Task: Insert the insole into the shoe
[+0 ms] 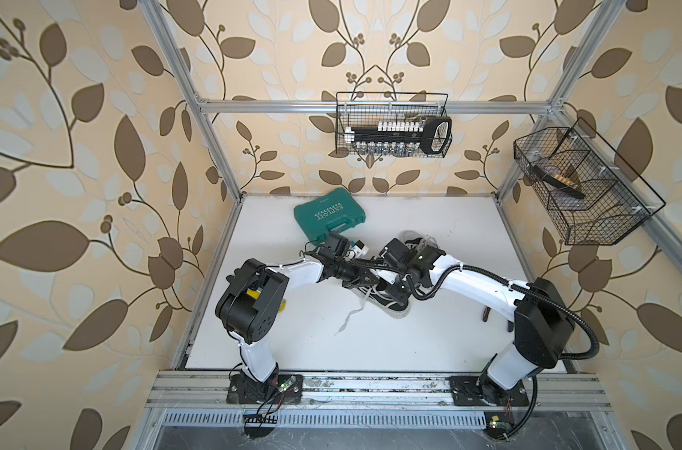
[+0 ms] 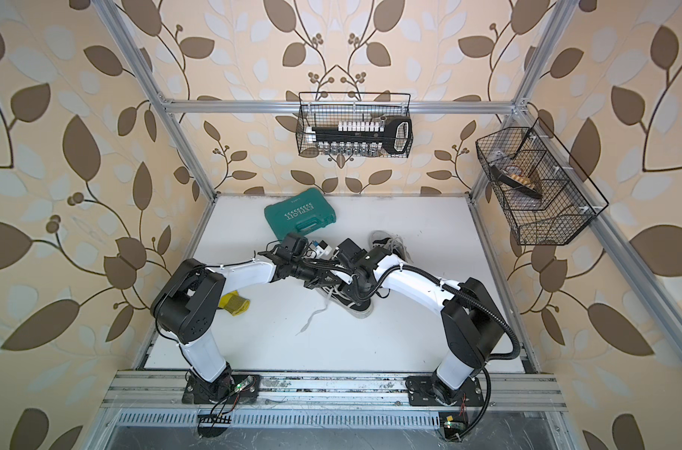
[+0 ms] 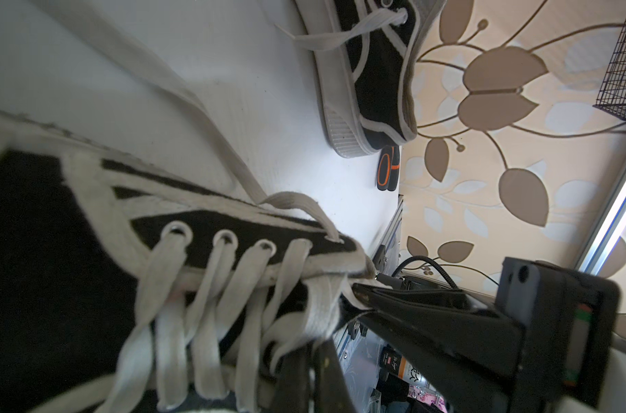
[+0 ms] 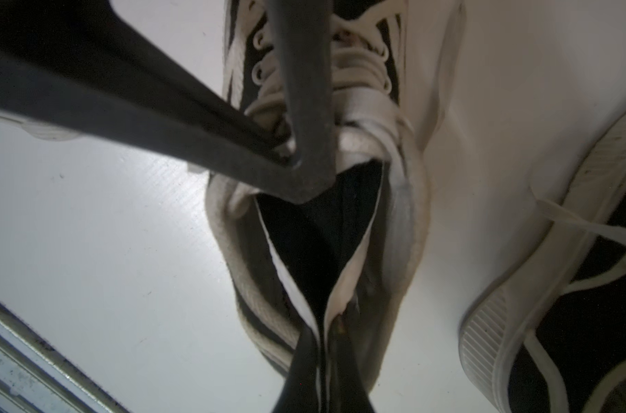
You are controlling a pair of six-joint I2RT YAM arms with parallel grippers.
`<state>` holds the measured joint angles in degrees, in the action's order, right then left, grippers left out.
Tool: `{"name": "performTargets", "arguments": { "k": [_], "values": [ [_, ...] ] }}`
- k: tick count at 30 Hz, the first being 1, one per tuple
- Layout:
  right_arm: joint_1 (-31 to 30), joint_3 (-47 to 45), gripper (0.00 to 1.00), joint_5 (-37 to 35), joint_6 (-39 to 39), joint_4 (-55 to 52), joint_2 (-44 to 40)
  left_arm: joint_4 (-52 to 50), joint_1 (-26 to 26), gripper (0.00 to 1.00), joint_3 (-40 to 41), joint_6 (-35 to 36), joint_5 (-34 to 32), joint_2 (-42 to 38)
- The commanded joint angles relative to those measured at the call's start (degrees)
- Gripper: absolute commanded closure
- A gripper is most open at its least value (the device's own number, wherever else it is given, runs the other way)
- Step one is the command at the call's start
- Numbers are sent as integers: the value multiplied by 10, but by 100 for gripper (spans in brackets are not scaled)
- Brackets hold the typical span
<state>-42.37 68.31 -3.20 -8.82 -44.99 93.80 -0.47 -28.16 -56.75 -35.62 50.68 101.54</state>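
A black canvas shoe (image 1: 394, 308) (image 2: 361, 309) with a white sole and white laces lies mid-table, and both arms meet over it. My left gripper (image 3: 311, 379) (image 1: 373, 279) is shut on the shoe's tongue (image 4: 358, 143) at the top of the lacing and holds the mouth wide. The insole (image 4: 297, 243), black with a white edge, is folded lengthwise. Its front part sits inside the shoe's opening. My right gripper (image 4: 322, 372) (image 1: 392, 292) is shut on the insole's rear end, above the heel (image 4: 268, 321).
A second black shoe (image 1: 414, 238) (image 4: 555, 304) lies just beyond the arms. A teal tool case (image 1: 329, 216) sits at the back left, and orange-handled pliers (image 3: 388, 168) at the right edge. A yellow mesh item (image 2: 235, 302) lies under the left arm. Wire baskets (image 1: 392, 124) hang on the walls.
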Motion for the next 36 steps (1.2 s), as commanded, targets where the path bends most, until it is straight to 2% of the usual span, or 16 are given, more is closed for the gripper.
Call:
{"name": "performTargets", "arguments": {
  "k": [1,3,4,8,12,14,20,24,27,30,36],
  "values": [
    [0,-2,100,9,-34,77,-4,21,-8,100,5,-8,22,-30],
    [3,39,100,3,-22,39,20,18,-8,100,2,-13,23,-25],
    [3,47,96,-2,-18,22,24,22,-8,100,4,-20,20,-26],
    [6,9,48,-19,-15,10,-29,77,-9,100,21,-90,1,-34],
    [18,4,31,-31,19,-10,-86,158,-21,100,41,-196,-47,-35],
    [35,8,26,-40,57,-21,-107,220,-30,100,61,-255,-81,-36],
    [59,16,28,-50,181,-52,-119,243,-81,100,48,-291,-180,-39],
    [79,20,42,-39,258,-75,-108,266,-104,100,66,-312,-245,-55],
    [88,15,48,-40,293,-84,-108,251,-115,100,77,-306,-282,-73],
    [104,2,51,-30,310,-83,-109,230,-119,100,85,-294,-299,-90],
    [130,-29,57,2,324,-63,-113,222,-118,100,92,-289,-292,-89]
  ]
}}
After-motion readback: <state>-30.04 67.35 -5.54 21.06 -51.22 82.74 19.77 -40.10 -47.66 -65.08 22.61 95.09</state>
